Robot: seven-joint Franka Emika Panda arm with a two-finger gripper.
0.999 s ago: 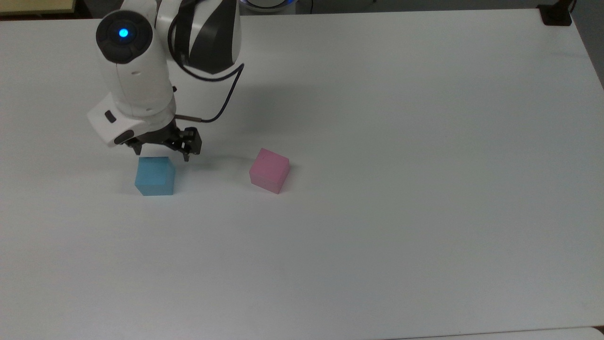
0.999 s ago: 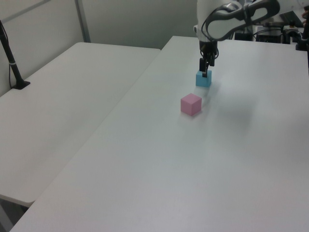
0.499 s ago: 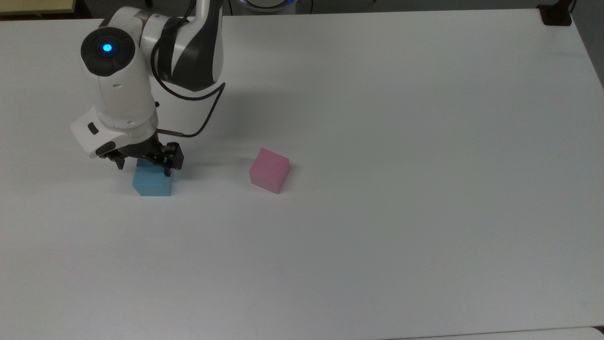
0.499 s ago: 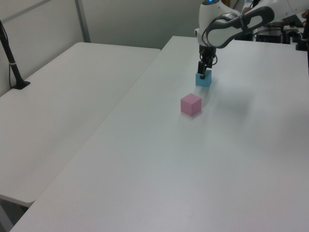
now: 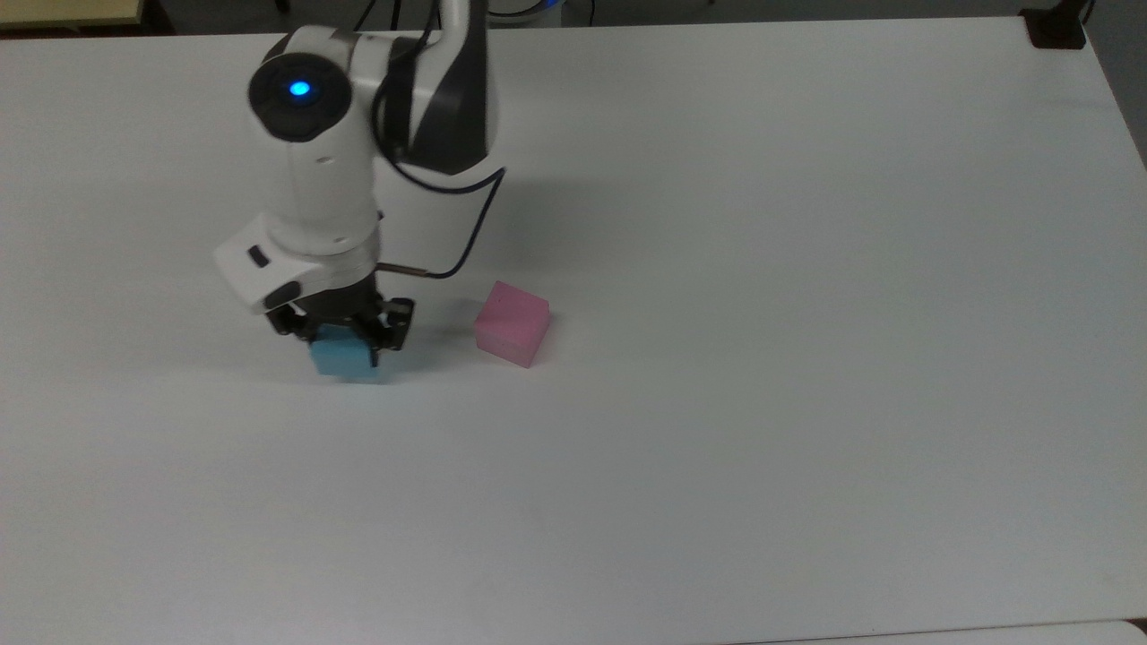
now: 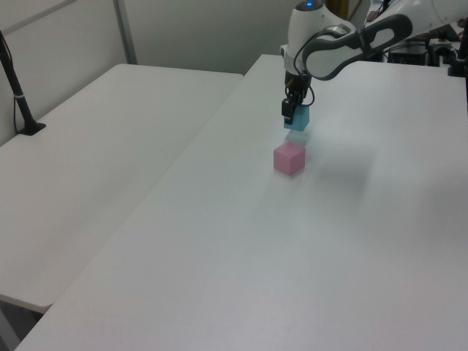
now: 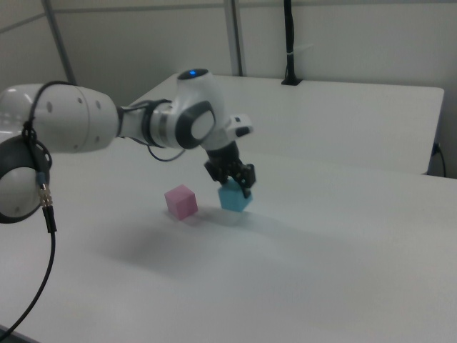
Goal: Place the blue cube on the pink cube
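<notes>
Just beside the small pale pink matte cube point(image 5: 512, 323) point(image 6: 289, 158) point(image 7: 181, 201), on the top view's left, the black two-finger gripper point(image 5: 342, 339) point(image 6: 291, 110) point(image 7: 230, 179) w/ fingers clamped on the small sky-blue matte cube point(image 5: 341, 356) point(image 6: 297, 119) point(image 7: 235, 196), held slightly off the white tabletop point(image 5: 762, 358). Cubes near each other, not touching.

top overhead, left/right views oblique, roughly perpendicular

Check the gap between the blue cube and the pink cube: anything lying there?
Nothing: in the top view, bare table separates the blue cube from the pink cube.
</notes>
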